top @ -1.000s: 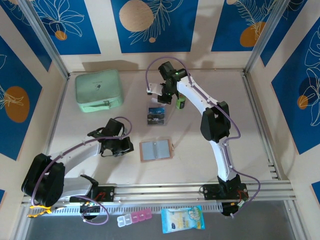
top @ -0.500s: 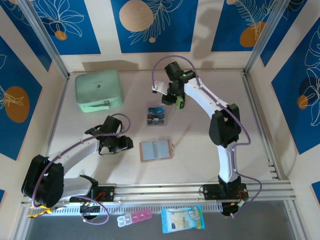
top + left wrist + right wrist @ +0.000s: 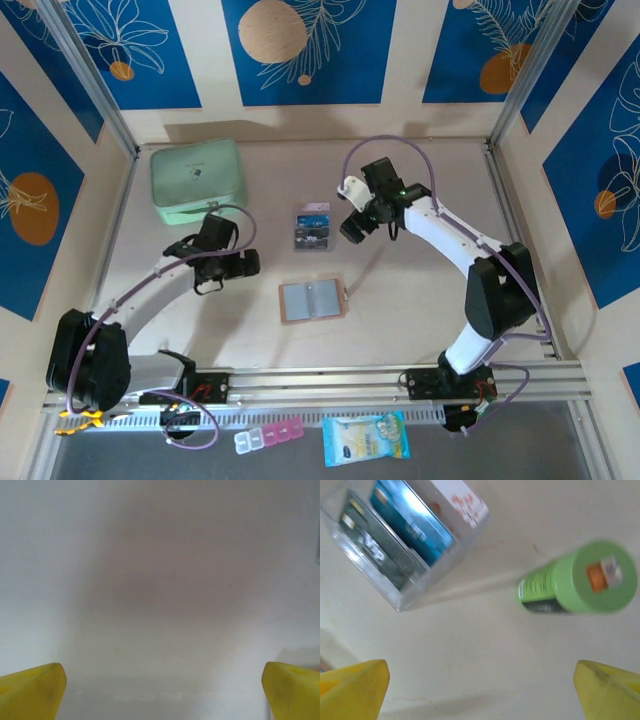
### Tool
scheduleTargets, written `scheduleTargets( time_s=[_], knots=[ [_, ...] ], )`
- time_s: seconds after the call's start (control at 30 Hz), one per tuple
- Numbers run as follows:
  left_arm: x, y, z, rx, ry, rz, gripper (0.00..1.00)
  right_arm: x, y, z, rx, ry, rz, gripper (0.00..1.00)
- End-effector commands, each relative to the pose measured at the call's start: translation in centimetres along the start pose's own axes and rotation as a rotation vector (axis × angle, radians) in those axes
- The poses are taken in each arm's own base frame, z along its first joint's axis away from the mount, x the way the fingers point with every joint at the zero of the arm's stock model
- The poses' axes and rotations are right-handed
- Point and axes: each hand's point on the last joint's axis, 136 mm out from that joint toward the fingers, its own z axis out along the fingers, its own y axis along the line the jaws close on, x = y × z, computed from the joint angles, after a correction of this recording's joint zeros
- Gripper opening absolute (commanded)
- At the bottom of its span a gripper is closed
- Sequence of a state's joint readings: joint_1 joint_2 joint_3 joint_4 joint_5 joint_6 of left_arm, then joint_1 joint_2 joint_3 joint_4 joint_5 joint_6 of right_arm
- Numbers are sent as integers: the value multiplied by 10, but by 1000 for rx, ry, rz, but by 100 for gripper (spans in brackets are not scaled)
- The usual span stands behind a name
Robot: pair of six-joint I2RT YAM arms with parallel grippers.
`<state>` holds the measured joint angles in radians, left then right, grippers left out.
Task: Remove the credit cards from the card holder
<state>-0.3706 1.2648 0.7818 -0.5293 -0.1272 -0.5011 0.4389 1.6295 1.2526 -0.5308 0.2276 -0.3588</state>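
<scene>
The tan card holder [image 3: 313,300] lies open and flat on the table, grey pockets up, between the two arms. The credit cards [image 3: 312,228], one blue [image 3: 412,522] and one dark [image 3: 370,545], stand on edge in a small clear box [image 3: 400,597] farther back. My right gripper [image 3: 352,226] [image 3: 480,690] hangs just right of that box, open, with bare table between its yellow fingertips [image 3: 355,687]. Left of the card holder, my left gripper [image 3: 250,264] [image 3: 160,690] is open over bare table, holding nothing.
A green cylinder [image 3: 580,577] stands upright right of the clear box. A mint-green zip case [image 3: 198,180] sits at the back left. A pill organizer [image 3: 268,437] and a packet [image 3: 365,437] lie in front of the rail.
Both grippers went from shut to open. The right arm swung right and nearer, away from above the cards. The left gripper shifted slightly back and away from the card holder.
</scene>
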Motion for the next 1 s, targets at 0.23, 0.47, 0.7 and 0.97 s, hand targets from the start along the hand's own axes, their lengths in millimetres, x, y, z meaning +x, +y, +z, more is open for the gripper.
scheduleTargets(
  time_s=[0.23, 0.47, 0.7, 0.97],
  knots=[
    [-74, 62, -6, -387, -298, 79, 100, 41, -47, -3, 144, -212, 366, 95],
    [-108, 92, -4, -545, -447, 123, 99, 67, -64, 13, 196, -301, 479, 95],
    [-126, 97, 13, -518, -605, 156, 99, 86, -87, 17, 269, -371, 568, 95],
    [-129, 102, 30, -330, -697, 86, 99, 99, -113, 3, 284, -500, 650, 95]
  ],
)
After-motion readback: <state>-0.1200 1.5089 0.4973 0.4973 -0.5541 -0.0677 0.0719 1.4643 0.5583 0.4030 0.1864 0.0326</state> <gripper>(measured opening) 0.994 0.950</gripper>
